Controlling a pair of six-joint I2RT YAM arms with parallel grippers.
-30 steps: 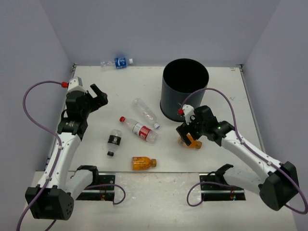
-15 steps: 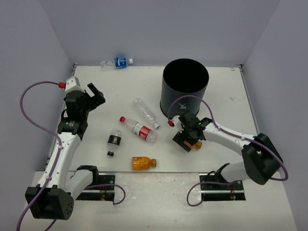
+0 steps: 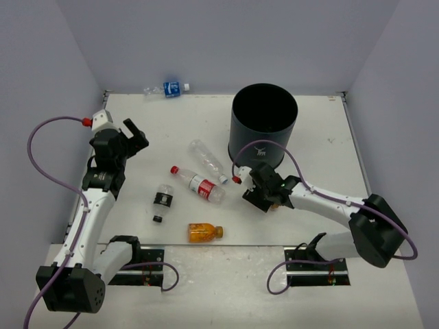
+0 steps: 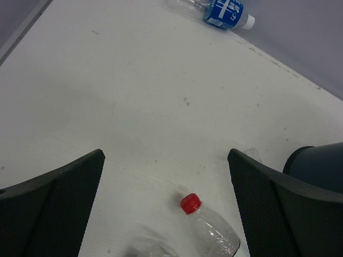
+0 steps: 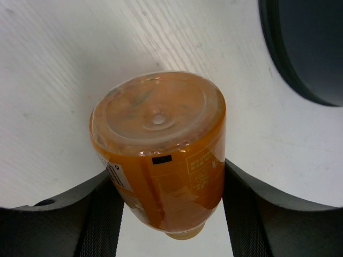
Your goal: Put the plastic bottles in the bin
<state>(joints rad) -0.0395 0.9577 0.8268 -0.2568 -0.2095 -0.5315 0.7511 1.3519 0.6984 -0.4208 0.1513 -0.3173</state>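
Now: orange bottle pinched just short of the bin

The right gripper is seen clamped on an orange-drink bottle, with mesh-textured black pads pressed to both its sides. Its smooth, dimpled round base is turned to the wrist camera. The bin, a tall matte black cylinder, stands just beyond it.

The left gripper is held spread wide over the white table, with nothing gripped. Near mid-table lie the red-capped bottle, the clear unlabelled bottle, the black-labelled bottle and the second orange bottle. Open surface is left around them. The blue-labelled bottle lies at the far edge.
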